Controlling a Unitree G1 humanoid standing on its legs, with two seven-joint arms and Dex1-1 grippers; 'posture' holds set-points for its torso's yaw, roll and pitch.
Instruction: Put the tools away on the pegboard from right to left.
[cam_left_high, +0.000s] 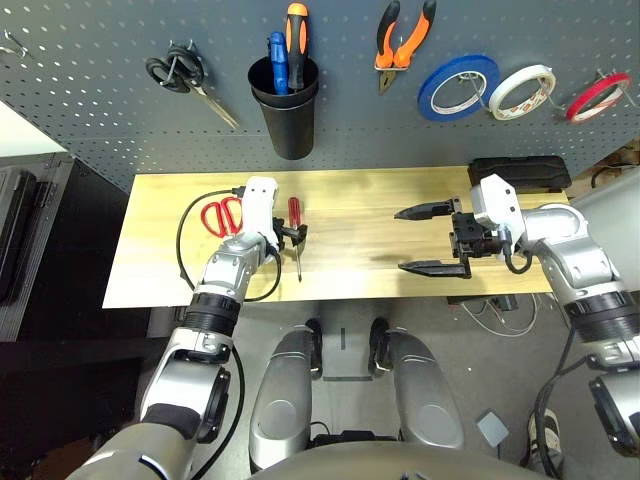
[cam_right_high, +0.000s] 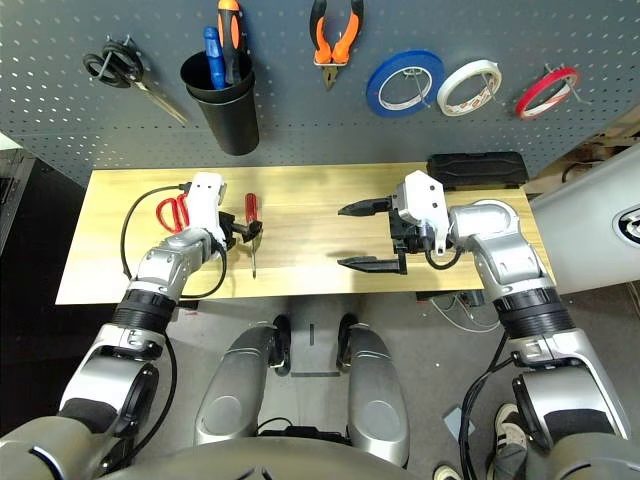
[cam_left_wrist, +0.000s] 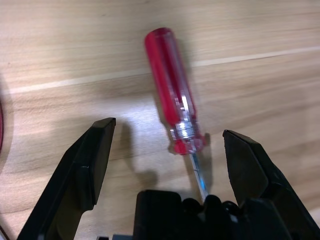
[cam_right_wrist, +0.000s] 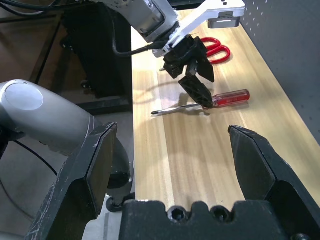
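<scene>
Both our jaws stand open; left gripper (cam_left_wrist: 167, 165) straddles the slim red-handled screwdriver (cam_left_high: 295, 228) lying on the wooden table (cam_left_high: 360, 200), handle toward the dark grey pegboard (cam_left_high: 90, 90), tip toward us.

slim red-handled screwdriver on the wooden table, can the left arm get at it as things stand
Probably yes: the left gripper hangs right over the slim red-handled screwdriver, jaws open either side of its shaft, nothing in between.

Silver jointed forearms, white wrist housings, looping black cables, and black two-fingered grippers: left gripper (cam_left_high: 296, 236), right gripper (cam_left_high: 420, 240)
</scene>
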